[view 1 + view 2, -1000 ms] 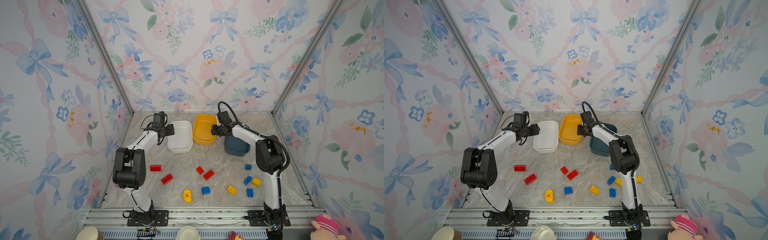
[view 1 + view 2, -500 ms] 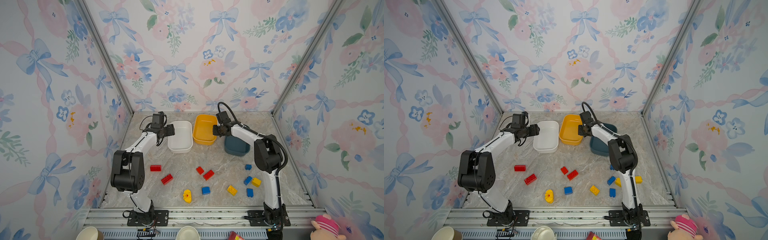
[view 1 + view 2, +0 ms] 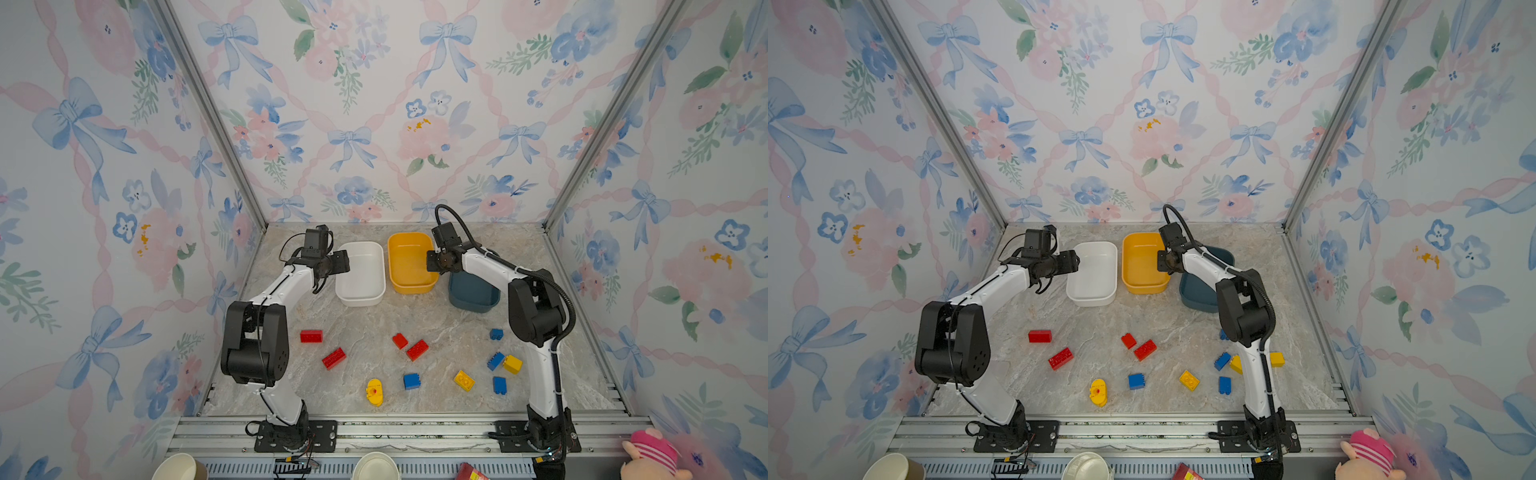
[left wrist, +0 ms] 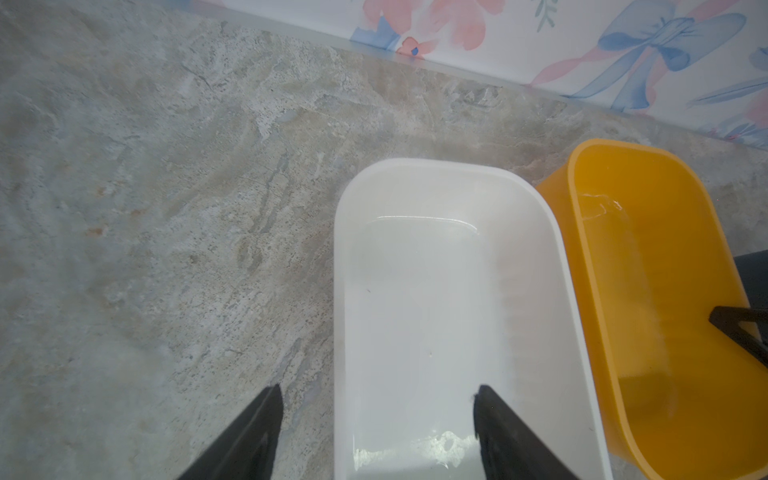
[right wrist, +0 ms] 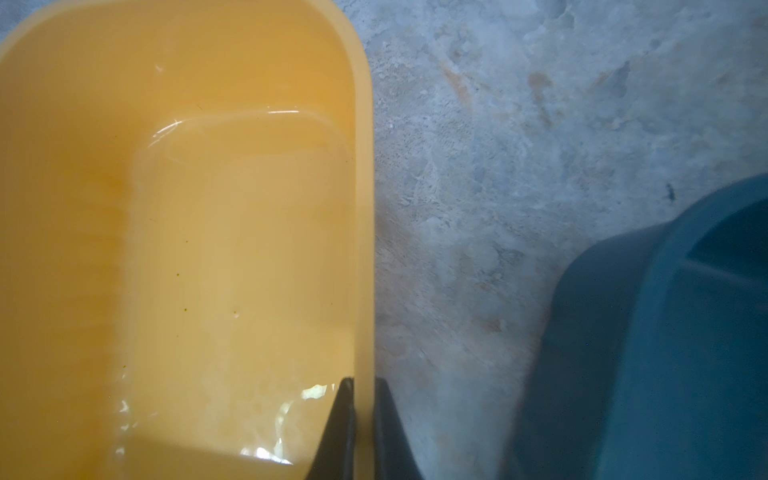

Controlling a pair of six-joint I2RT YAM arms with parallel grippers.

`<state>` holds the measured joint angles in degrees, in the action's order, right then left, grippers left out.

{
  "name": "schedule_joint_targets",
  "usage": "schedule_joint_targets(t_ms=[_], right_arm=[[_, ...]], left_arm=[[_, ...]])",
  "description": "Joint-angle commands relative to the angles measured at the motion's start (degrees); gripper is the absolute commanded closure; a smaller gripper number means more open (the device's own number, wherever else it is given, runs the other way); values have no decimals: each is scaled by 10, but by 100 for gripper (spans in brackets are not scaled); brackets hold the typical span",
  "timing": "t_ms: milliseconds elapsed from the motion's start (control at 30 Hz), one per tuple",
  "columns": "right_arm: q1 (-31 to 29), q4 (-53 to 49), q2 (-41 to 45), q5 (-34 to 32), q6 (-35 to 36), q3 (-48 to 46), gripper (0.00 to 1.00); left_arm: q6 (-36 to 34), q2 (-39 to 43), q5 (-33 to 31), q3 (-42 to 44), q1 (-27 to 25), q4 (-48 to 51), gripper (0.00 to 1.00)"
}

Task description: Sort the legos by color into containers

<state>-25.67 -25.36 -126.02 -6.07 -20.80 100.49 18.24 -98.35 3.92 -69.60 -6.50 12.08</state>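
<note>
The right gripper [image 5: 363,380] pinched the yellow tub [image 5: 166,208] by its rim, likely to pull it nearer, the left gripper [image 4: 378,388] stood spread astride the wall of the white tub [image 4: 436,291], and the legos [image 3: 417,350] lay scattered toward the front edge of the counter [image 3: 374,320].

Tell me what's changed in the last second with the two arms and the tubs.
The right gripper has closed on the side wall of the yellow tub. The left gripper stays open astride the wall of the white tub. The teal tub and the legos have not moved.
</note>
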Motion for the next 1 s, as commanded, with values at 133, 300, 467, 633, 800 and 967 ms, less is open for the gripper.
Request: schedule_joint_targets(t_ms=[133, 300, 467, 633, 800, 967], right_arm=[[-9, -38, 31, 1, 3, -21, 100], [-12, -38, 50, 10, 4, -52, 100], [-14, -29, 63, 26, -7, -80, 100], [-15, -15, 72, 36, -23, -99, 100], [-18, -5, 67, 43, -39, -99, 100], [-21, -4, 65, 44, -44, -94, 100]], left_arm=[[1, 26, 5, 15, 7, -3, 24], [3, 37, 12, 28, 9, -15, 22], [12, 52, 23, 48, 9, -38, 19], [15, 63, 26, 62, 10, -51, 18], [16, 67, 29, 69, 12, -55, 16], [15, 71, 29, 73, 14, -56, 15]])
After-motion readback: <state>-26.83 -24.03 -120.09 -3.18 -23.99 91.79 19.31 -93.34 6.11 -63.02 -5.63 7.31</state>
